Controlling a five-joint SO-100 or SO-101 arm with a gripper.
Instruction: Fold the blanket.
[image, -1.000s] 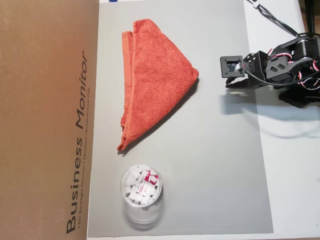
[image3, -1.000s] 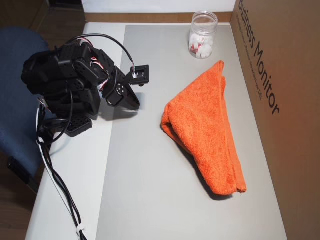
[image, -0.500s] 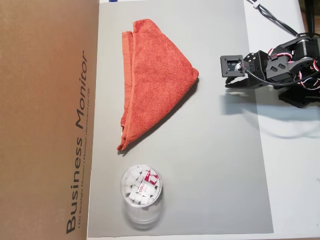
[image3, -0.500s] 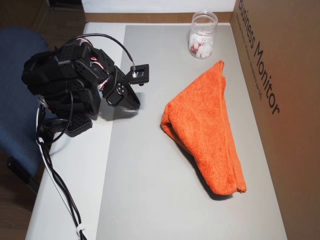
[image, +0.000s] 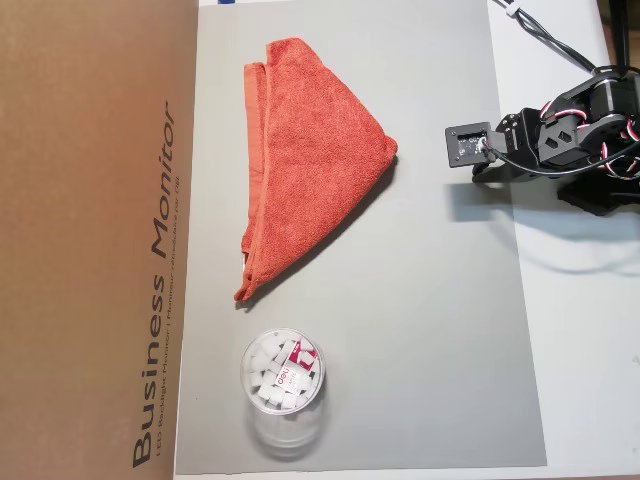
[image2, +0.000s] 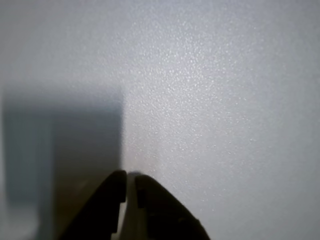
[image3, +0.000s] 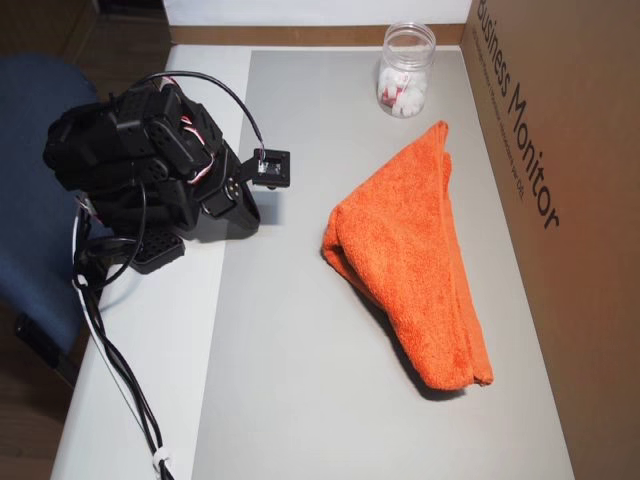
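The orange-red blanket (image: 305, 160) lies folded into a rough triangle on the grey mat (image: 430, 330), its long edge next to the cardboard box. It also shows in the other overhead view (image3: 415, 260). My arm (image: 570, 140) is folded back at the mat's edge, well apart from the blanket, and shows there in both overhead views (image3: 150, 160). In the wrist view my gripper (image2: 129, 176) points down close over the bare mat, with its black jaws together and nothing between them.
A clear cup (image: 283, 375) holding white pieces stands on the mat near the blanket's narrow end; it also shows in the other overhead view (image3: 405, 70). A brown cardboard box (image: 90, 240) borders the mat. Cables (image3: 110, 370) trail from the arm's base beside a blue chair (image3: 30, 120).
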